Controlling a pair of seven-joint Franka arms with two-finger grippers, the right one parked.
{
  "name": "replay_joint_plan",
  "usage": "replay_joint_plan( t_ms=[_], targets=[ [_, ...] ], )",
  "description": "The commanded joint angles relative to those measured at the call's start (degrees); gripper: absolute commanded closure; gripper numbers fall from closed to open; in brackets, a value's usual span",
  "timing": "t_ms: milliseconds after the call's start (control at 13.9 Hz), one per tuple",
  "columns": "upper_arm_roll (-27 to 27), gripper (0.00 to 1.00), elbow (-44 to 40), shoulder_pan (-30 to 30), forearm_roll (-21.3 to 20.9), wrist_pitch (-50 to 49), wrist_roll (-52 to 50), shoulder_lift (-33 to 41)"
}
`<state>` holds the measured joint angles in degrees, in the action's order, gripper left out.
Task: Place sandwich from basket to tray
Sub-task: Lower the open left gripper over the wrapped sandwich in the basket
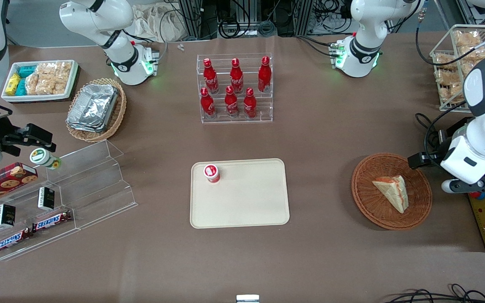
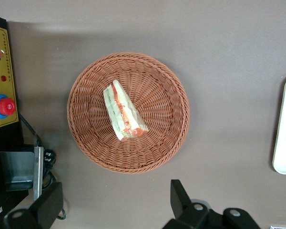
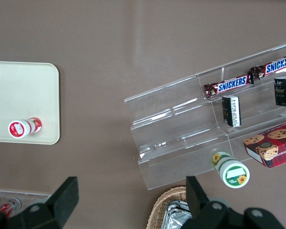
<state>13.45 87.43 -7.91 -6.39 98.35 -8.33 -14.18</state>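
I see the sandwich (image 2: pixel 123 112) lying in the basket (image 2: pixel 174 86), well apart from the tray (image 1: pixel 242 202), toward the working arm's end. My gripper (image 2: pixel 112 205) hovers above the basket's edge, fingers (image 2: pixel 178 198) spread wide, holding nothing. A red-capped bottle (image 1: pixel 211 173) stands on the tray.

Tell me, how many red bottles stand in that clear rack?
6: three on the clear rack's upper step, three on the lower step nearer the camera. None seem hidden.
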Motion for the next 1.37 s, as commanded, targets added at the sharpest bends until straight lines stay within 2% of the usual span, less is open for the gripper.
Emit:
replay_joint_plan(
  t_ms=[0, 288, 432, 720, 864, 1008, 1296],
  targets=[
    [0.18, 0.0, -1.47, -0.18, 0.94, -1.41, 0.5, -0.84],
    [-0.17, 0.0, -0.95, -0.44, 2.17, 0.17, -1.51, -2.59],
    [-0.35, 0.0, 0.19, -0.88, 1.82, 2.01, -7.9, -4.18],
    [-0.35, 0.0, 9.49, -0.44, -0.11, 16.48, -23.81, -5.33],
    [-0.44, 0.0, 14.24, -0.44, -0.2, 23.78, -27.43, -6.03],
    [-0.53, 0.0, 16.27, -0.88, -1.6, 28.2, -29.63, -7.78],
    [-2.2, 0.0, 17.51, -0.88, -2.31, 29.36, -30.26, -8.93]
  ],
)
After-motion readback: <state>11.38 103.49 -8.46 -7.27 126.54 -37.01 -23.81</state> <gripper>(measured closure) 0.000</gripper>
